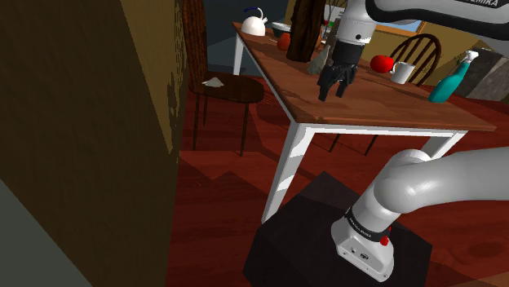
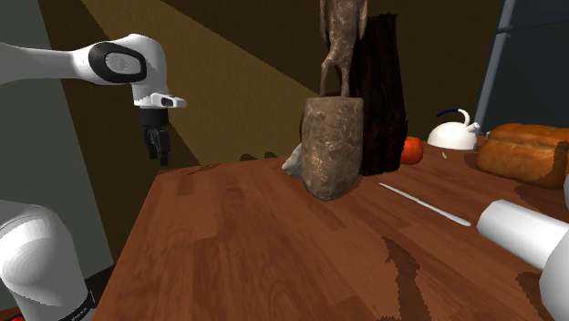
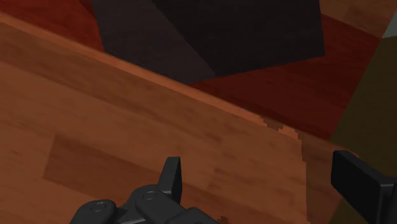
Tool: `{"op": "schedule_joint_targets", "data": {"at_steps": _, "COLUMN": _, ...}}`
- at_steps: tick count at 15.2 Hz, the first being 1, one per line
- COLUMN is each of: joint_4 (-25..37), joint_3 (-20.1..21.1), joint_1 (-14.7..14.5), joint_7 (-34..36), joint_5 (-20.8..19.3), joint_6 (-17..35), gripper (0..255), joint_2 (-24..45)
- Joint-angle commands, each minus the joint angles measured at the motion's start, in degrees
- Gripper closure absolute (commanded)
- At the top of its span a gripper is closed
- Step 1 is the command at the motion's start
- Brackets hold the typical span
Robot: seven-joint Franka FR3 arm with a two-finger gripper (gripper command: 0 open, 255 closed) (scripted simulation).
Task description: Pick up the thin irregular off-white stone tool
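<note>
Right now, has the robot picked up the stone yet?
Not yet. The off-white stone tool lies on the table beside the brown carving, untouched. The gripper hangs open over the table's edge, empty. Left: move over, close on it, lift.

One worktop point(image 1: 367, 110) carries one white kettle point(image 1: 253, 24), two red fruits point(image 1: 380, 63) point(image 1: 283, 42), one white mug point(image 1: 401, 72), one teal spray bottle point(image 1: 451, 81), one carved figure point(image 2: 333, 146), one loaf point(image 2: 524, 150), one knife point(image 2: 424, 202) and one off-white stone tool point(image 2: 294, 162). Two chairs point(image 1: 231, 86) point(image 1: 420, 53) are in view. One arm point(image 1: 440, 179) bears one end effector point(image 1: 333, 92).
</note>
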State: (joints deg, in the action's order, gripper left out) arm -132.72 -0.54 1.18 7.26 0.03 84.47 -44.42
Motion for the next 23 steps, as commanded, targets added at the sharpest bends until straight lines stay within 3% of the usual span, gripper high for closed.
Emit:
{"op": "schedule_joint_targets", "data": {"at_steps": 1, "joint_4": 0.0, "joint_3": 0.0, "joint_1": 0.0, "joint_7": 0.0, "joint_5": 0.0, "joint_6": 0.0, "gripper": 0, "joint_2": 0.0}}
{"op": "schedule_joint_targets", "data": {"at_steps": 12, "joint_4": 9.5, "joint_3": -8.28, "joint_1": 4.74, "joint_7": -4.07, "joint_5": -4.45, "joint_6": 10.84, "gripper": 0, "joint_2": 13.66}}
{"op": "schedule_joint_targets", "data": {"at_steps": 23, "joint_4": 24.61, "joint_3": -16.67, "joint_1": 7.95, "joint_7": -8.78, "joint_5": -2.92, "joint_6": 17.74, "gripper": 0, "joint_2": 29.07}}
